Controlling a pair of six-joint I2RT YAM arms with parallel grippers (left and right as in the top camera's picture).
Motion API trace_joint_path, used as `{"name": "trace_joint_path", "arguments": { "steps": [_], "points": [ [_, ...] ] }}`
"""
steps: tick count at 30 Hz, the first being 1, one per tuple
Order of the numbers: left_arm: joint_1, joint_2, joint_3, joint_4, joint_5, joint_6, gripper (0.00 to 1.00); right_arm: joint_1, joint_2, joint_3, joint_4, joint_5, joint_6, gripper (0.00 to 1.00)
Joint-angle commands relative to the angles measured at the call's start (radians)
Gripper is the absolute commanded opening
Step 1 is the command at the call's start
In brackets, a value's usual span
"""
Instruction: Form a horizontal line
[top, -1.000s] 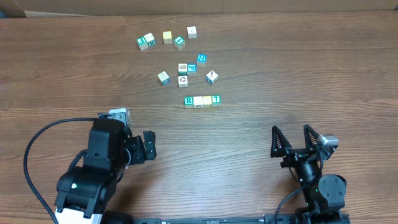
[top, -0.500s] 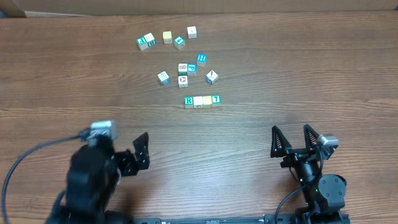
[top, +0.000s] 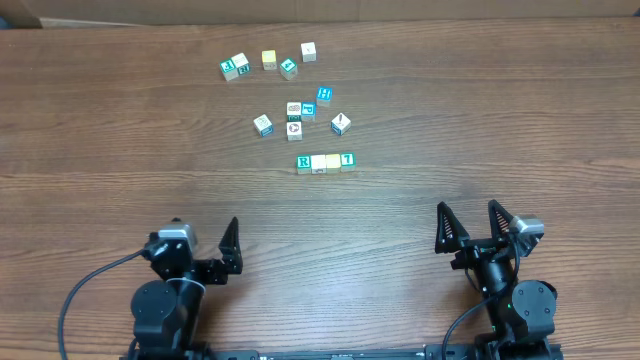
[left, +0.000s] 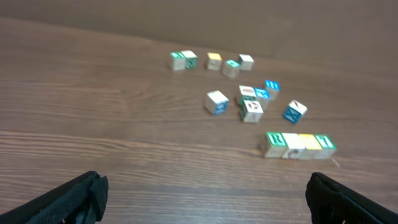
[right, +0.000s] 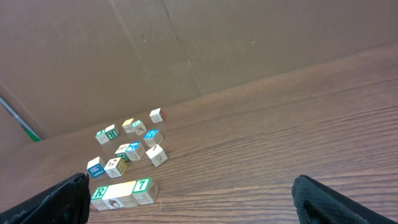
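A short row of wooden letter blocks (top: 325, 161) lies side by side at the table's middle, with a green R at its left end and a green 7 at its right; it also shows in the left wrist view (left: 300, 144) and the right wrist view (right: 122, 191). Several loose blocks (top: 300, 115) lie scattered just behind it, and more loose blocks (top: 263, 62) sit further back. My left gripper (top: 200, 248) is open and empty near the front left. My right gripper (top: 472, 224) is open and empty near the front right. Both are well clear of the blocks.
A brown cardboard wall (right: 186, 50) stands along the table's far edge. Black cables (top: 70, 300) trail from the left arm at the front edge.
My left arm has turned its gripper to face the blocks. The right arm and the blocks have not moved.
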Motion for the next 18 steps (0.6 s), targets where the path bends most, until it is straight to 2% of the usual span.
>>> {"name": "trace_joint_path", "arguments": {
  "steps": [1, 7, 18],
  "points": [
    [0.006, -0.04, -0.061, 0.053, 0.062, 0.037, 1.0, -0.006, -0.012, -0.005, 0.007, -0.006, 0.005, 1.0],
    [0.006, -0.077, -0.084, 0.084, 0.062, 0.081, 1.0, -0.006, -0.012, -0.005, 0.008, -0.006, 0.005, 1.0],
    [0.006, -0.077, -0.084, 0.082, 0.061, 0.079, 1.0, -0.006, -0.012, -0.005, 0.007, -0.006, 0.005, 1.0]
  ]
}}
